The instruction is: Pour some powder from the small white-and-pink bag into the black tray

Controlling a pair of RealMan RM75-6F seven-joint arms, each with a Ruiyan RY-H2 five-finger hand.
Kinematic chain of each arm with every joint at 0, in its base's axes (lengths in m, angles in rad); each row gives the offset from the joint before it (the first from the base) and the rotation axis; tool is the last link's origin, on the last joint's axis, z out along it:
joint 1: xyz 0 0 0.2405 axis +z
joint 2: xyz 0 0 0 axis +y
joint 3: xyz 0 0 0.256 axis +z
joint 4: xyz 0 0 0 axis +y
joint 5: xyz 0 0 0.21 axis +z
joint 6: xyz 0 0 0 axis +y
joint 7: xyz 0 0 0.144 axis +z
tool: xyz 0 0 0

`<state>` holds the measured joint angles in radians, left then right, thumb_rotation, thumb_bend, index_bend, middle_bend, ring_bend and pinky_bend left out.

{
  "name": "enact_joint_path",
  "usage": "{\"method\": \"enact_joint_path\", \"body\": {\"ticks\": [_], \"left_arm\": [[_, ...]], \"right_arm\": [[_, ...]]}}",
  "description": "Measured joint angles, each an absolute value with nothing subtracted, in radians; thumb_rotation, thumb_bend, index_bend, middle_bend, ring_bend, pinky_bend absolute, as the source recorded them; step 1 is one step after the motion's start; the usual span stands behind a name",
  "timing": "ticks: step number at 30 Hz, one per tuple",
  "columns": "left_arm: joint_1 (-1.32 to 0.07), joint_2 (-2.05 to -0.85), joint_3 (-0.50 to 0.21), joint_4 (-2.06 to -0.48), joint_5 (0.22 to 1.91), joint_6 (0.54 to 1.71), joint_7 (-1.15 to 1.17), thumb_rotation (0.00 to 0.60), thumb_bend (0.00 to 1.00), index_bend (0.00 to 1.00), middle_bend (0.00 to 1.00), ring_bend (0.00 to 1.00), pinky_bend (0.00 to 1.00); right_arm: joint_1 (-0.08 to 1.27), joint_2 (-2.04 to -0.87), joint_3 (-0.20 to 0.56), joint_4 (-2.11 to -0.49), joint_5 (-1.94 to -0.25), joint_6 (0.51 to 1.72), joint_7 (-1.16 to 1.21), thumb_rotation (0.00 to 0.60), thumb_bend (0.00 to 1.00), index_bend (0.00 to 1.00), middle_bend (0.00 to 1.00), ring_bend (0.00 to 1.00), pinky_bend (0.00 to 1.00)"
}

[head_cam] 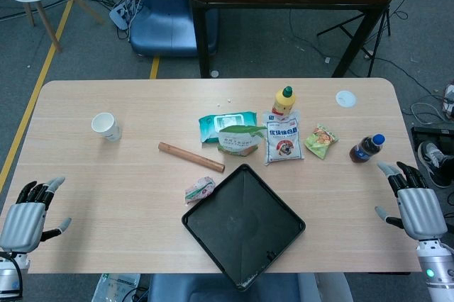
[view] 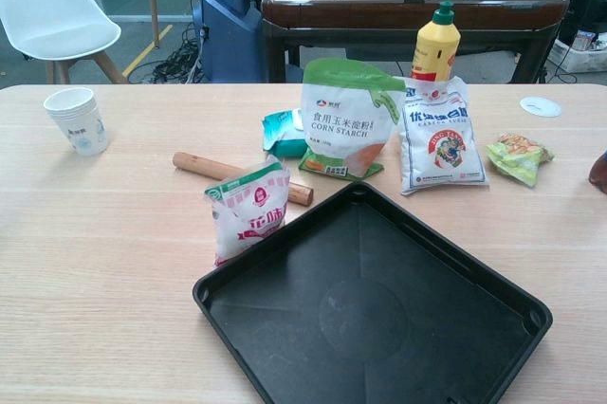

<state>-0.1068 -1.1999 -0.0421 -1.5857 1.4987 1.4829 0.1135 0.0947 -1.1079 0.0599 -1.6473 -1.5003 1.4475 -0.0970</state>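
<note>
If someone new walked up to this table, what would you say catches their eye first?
Most likely the large square black plastic tray, set cornerwise at the near edge of the pale wooden table. Just off its left corner stands the small white-and-pink powder bag, with a wooden rolling pin lying behind it. The left hand and right hand sit open at the table's two near corners, holding nothing.

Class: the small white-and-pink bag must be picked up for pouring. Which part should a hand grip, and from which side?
Grip the small white-and-pink bag around its upper body, approaching from its open left side with the left hand. It stands upright, and the black tray sits close on its right.
</note>
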Motion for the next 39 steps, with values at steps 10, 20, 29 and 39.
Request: {"method": "enact_joint_path", "body": {"ticks": [10,20,29,39], "left_arm": [[-0.109,-1.202,-0.042,-1.582,1.506,1.484,0.101,0.6,0.18,0.14,0.19,0.19,0.09],[-0.148,-1.212,-0.048,-1.565,1.507,1.424,0.033,0.6,0.18,0.14,0.19,0.19,0.11],[-0.241,-1.275,-0.057,-1.52,1.494,1.274,-0.051,0.6,0.18,0.12,0.19,0.19,0.13],[-0.348,-1.409,-0.064,-1.439,1.5,1.152,-0.145,0.6,0.18,0.09,0.19,0.19,0.16]], "right_arm": [[0.097,-1.103,0.064,-1.645,-1.51,1.46,-0.079,0.6,0.16,0.07,0.22,0.1,0.12],[0.092,-1.081,0.111,-1.674,-1.48,1.51,-0.087,0.6,0.16,0.07,0.22,0.1,0.12],[0.094,-1.032,0.154,-1.722,-1.442,1.53,-0.099,0.6,0.16,0.07,0.22,0.1,0.12],[0.089,-1.008,0.149,-1.747,-1.427,1.521,-0.103,0.6,0.16,0.07,0.22,0.1,0.12]]}}
